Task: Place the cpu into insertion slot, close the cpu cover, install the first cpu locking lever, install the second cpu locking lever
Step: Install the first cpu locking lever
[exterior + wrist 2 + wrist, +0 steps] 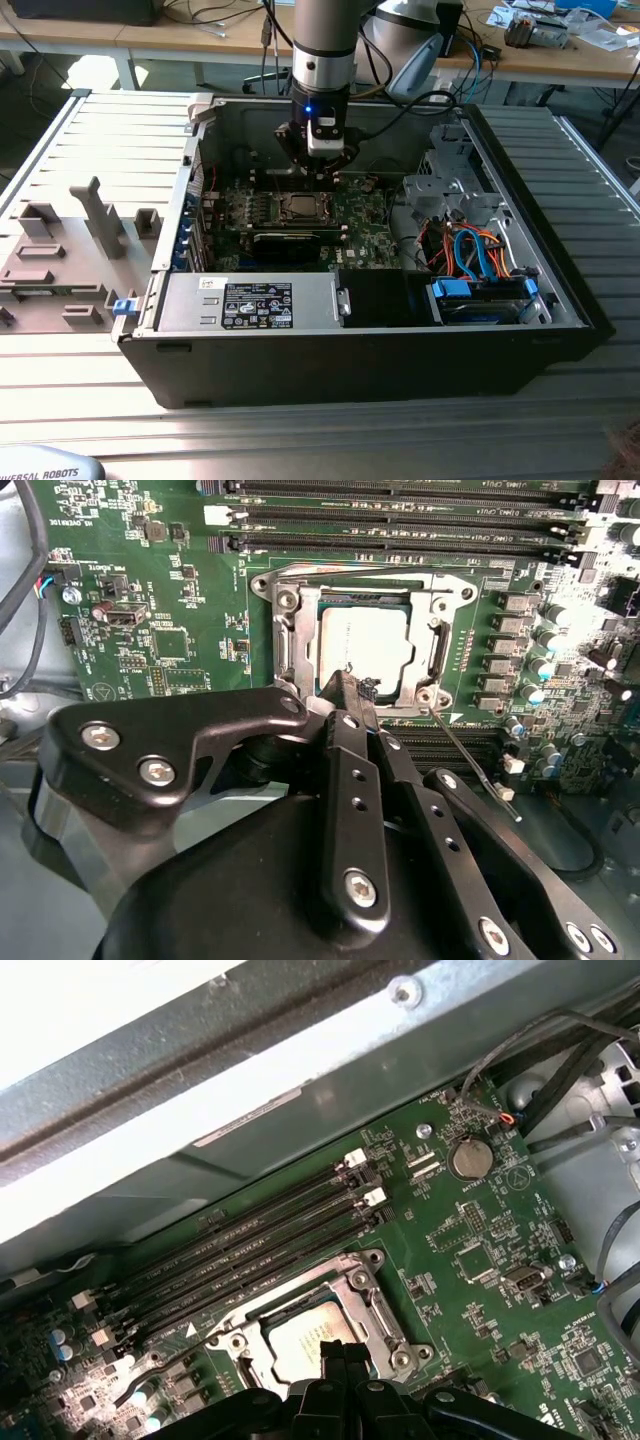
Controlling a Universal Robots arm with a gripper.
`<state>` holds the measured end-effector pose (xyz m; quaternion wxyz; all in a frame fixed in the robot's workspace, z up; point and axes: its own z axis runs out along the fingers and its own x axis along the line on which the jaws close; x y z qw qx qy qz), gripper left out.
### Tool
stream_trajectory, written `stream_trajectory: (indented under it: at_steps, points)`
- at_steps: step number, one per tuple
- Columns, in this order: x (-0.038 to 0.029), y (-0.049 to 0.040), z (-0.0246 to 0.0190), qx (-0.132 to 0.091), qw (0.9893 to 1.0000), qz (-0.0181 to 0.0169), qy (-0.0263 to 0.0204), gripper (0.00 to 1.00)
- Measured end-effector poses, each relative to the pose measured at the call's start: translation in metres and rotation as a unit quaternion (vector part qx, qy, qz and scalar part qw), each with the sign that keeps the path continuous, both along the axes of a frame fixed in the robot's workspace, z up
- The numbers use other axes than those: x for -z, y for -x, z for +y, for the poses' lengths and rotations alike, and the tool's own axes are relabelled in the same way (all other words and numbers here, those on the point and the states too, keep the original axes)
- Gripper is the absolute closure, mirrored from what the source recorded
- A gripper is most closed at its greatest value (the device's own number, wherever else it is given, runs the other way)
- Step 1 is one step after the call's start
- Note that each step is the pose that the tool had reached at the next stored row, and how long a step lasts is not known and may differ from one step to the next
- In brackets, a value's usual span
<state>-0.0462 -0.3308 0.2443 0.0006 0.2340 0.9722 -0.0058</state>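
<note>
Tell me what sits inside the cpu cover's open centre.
In the second wrist view the cpu lies flat inside the cpu cover, its silver-grey top showing. The gripper hides its near edge; the socket beneath it is covered.

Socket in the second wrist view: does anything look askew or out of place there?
One thing: a thin lever sticks out slantwise from the socket corner over the board, not lying along the cover. The cpu sits flat and square under it.
</note>
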Motion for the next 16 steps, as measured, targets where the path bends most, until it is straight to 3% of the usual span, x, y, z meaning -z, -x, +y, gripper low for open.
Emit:
stream_trajectory:
  at_steps: [16]
  points:
    - [0.0, 0.0, 0.0, -0.01, 1.0, 0.0, 0.0, 0.89]
